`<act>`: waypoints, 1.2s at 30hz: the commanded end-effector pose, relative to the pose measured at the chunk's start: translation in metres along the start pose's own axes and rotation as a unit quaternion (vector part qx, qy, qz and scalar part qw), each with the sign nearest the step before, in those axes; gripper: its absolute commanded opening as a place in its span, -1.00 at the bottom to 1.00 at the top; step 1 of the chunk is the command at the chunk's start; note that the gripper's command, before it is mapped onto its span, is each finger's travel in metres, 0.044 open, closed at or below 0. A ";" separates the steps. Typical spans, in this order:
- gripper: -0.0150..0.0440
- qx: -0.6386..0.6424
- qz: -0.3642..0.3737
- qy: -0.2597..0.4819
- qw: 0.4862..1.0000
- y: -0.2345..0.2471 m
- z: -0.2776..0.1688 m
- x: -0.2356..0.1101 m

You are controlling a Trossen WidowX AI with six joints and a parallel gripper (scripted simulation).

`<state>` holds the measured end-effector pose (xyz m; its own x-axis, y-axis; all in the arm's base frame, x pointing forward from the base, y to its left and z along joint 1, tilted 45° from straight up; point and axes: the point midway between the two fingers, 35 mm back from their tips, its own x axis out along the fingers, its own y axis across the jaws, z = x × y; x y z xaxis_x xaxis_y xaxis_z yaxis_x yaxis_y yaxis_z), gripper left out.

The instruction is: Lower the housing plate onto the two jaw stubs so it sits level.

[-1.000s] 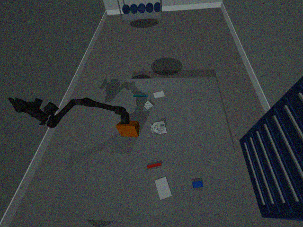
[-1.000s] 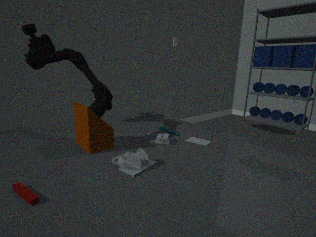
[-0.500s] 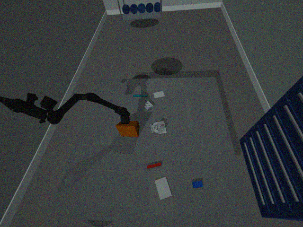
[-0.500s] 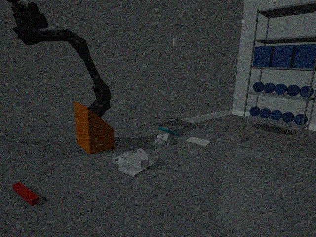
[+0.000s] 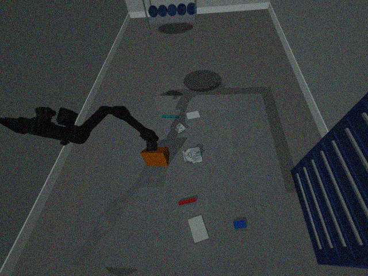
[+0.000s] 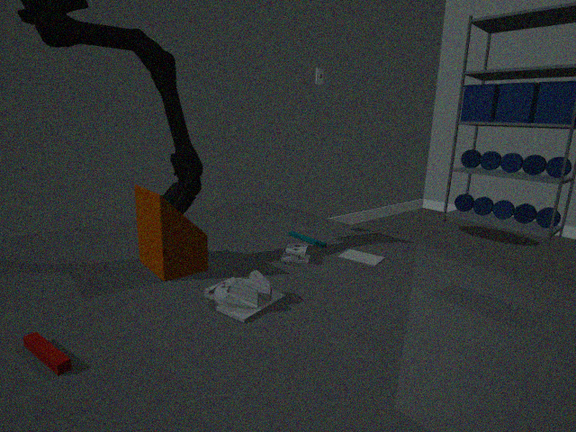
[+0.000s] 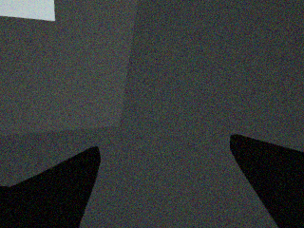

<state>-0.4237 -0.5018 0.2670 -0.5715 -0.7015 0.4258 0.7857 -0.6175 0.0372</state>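
Note:
A white cluster of parts (image 5: 193, 154) (image 6: 237, 292) lies on the floor: a flat base plate (image 6: 241, 313) carries rounded pieces and a raised piece. I cannot tell pins, jaws, stubs and housing plate apart here, nor whether the top is level. A small white piece (image 5: 180, 127) (image 6: 296, 253) stands behind it. My gripper (image 7: 164, 147) is open, with nothing between its fingers. It is raised at the left edge in the top view, well away from the cluster. The exterior view does not show its fingertips.
An orange wedge block (image 5: 156, 157) (image 6: 151, 234) stands at the arm's lower end. A red bar (image 5: 187, 201) (image 6: 47, 353), a blue block (image 5: 240, 223), a teal bar (image 5: 170, 116) (image 6: 307, 238) and two flat white sheets (image 5: 198, 228) (image 5: 193, 114) lie around. A rack (image 6: 511, 174) stands behind.

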 end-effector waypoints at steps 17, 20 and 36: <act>1.00 0.058 0.198 0.121 0.971 0.227 0.014 -0.048; 1.00 0.070 0.217 0.139 0.964 0.247 0.018 -0.061; 1.00 0.097 0.378 0.221 0.894 0.394 0.060 -0.169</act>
<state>-0.0281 -0.6095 0.2678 0.0844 -0.9959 0.0312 0.9947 0.0861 0.0569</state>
